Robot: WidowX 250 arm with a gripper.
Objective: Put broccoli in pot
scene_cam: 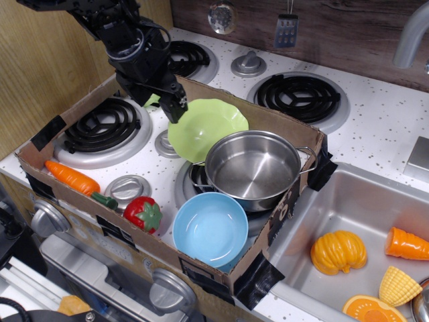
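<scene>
Single view is looking down steeply from high near side, fairly close, taking in stovetop [375, 127] left, sink [315, 235] right.

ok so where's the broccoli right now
Only a sliver of the broccoli shows, upper left, tucked behind the gripper just left of the green plate and beside the left burner. The pot is empty.
</scene>
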